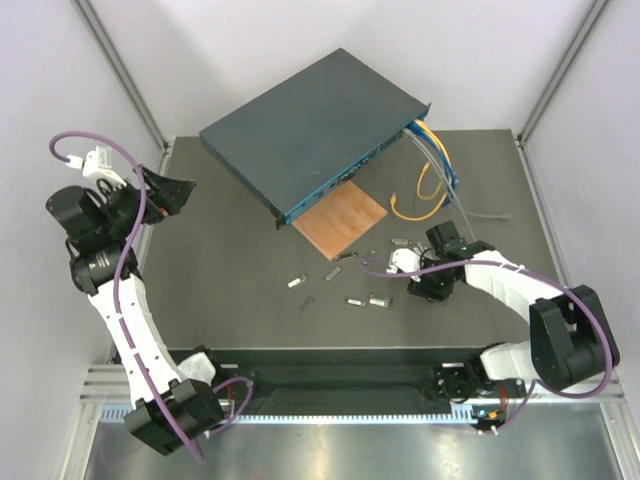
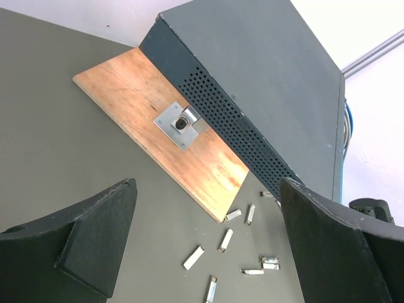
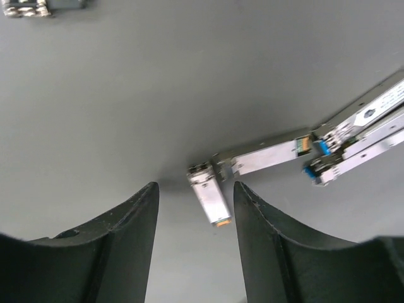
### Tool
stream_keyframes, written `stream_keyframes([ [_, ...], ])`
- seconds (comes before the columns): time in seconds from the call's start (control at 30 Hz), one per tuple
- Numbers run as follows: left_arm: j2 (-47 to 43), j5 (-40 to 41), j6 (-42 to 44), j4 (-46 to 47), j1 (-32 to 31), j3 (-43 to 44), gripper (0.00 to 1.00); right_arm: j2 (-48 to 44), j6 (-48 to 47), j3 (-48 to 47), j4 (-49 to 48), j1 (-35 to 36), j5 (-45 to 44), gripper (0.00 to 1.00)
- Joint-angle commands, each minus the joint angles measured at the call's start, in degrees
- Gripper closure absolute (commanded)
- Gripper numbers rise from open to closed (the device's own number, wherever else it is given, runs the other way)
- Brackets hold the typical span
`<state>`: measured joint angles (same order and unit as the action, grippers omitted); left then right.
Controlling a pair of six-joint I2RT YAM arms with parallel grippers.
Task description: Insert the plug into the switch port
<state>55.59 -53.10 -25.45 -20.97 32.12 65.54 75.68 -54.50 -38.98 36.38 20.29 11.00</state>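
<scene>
Clearly the step in hand is the pick-up. The right hand (image 3: 196,189) sits low over the desk (image 3: 189,76) on the right side, its fingers (image 3: 126,240) about half apart and straddling one small metal plug (image 3: 208,201) that lies flat, orange-tipped end toward the wrist. Nothing is held yet — bare desk shows between the plug and one finger, while the other finger stands just beside it.

The plug lies askew to the fingers and off-centre between them. I judge that a straight squeeze would shove or turn it before it is pinched. Centring the hand over it and lining the pads up with its long flat sides would give a firmer hold. A second plug (image 3: 265,154) lies just beside the chosen one, with two more plugs (image 3: 363,126) beyond, so the grip should take only the one and not drag its neighbour.

The switch (image 1: 310,130) lies at the far middle of the desk, turned at an angle. Its teal socket face (image 1: 335,190) looks toward the near right, a wooden square (image 1: 340,220) sits against that face, and cables (image 1: 435,150) run from its right end. The sockets look small, so which end of the plug leads will matter — best settled in the grasp itself, by gripping the rear half and leaving the nose free.

The left hand (image 1: 168,190) hovers at the far left, spread fully wide and empty.
</scene>
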Motion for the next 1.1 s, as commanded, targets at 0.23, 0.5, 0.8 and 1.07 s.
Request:
stream_keyframes([
  [0.23, -1.63, -1.92, -2.93, 6.47, 0.22, -0.15, 0.02, 2.8, -0.61, 1.01, -7.55, 1.5, -4.58, 0.55],
  [0.5, -1.72, -2.27, -5.39, 7.96, 0.22, 2.05, 0.02, 0.09, -2.01, 2.41, -3.26, 1.59, -2.22, 0.64],
  [0.8, -0.4, -2.8, -8.91, 9.9, 0.05, 6.88, 0.04, -5.96, 1.66, 3.65, -1.23, 1.85, -1.17, 1.0],
  [1.07, 2.06, -1.22, -3.47, 10.07, -2.23, 15.4, 0.05, -13.01, 11.94, -8.82, 2.82, 0.46, 6.04, 1.0],
])
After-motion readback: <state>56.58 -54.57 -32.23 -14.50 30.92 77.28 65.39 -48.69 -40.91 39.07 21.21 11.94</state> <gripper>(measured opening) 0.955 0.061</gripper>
